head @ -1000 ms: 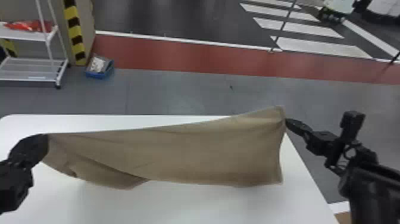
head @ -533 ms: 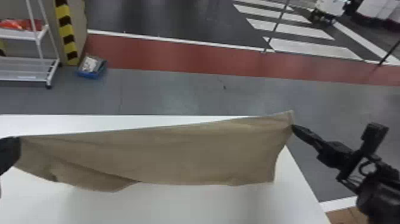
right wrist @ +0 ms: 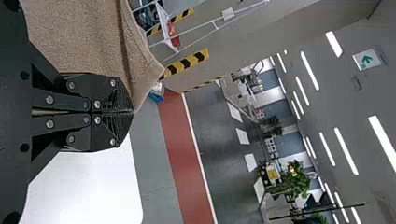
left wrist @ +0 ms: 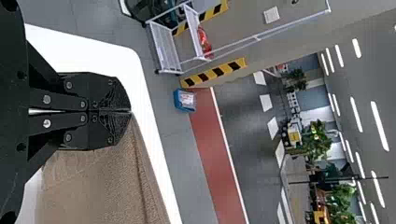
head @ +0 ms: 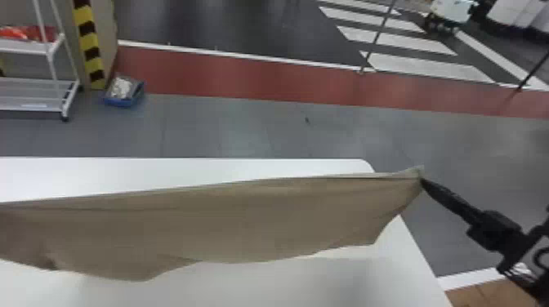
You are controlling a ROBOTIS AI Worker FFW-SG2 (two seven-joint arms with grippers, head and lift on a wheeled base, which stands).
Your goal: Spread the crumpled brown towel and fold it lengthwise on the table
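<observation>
The brown towel (head: 245, 220) hangs stretched sideways above the white table (head: 220, 281), its top edge nearly straight and its lower edge wavy. At its upper right corner, my right gripper (head: 423, 182) holds the cloth near the table's right edge. In the right wrist view the same gripper (right wrist: 132, 112) has its fingers closed on the corner of the towel (right wrist: 88, 37). My left gripper (left wrist: 130, 112) is closed on the other end of the towel (left wrist: 102, 186) in the left wrist view.
On the floor beyond the table are a blue bin (head: 122, 92) and a white shelf rack (head: 32, 96), with a striped yellow-black post (head: 88, 45) beside them. The table's right edge runs below my right gripper.
The left arm has moved left out of the head view, and the towel's left end has gone with it. The right gripper, still holding its corner, has shifted right; the towel's lower right has drawn inward.
</observation>
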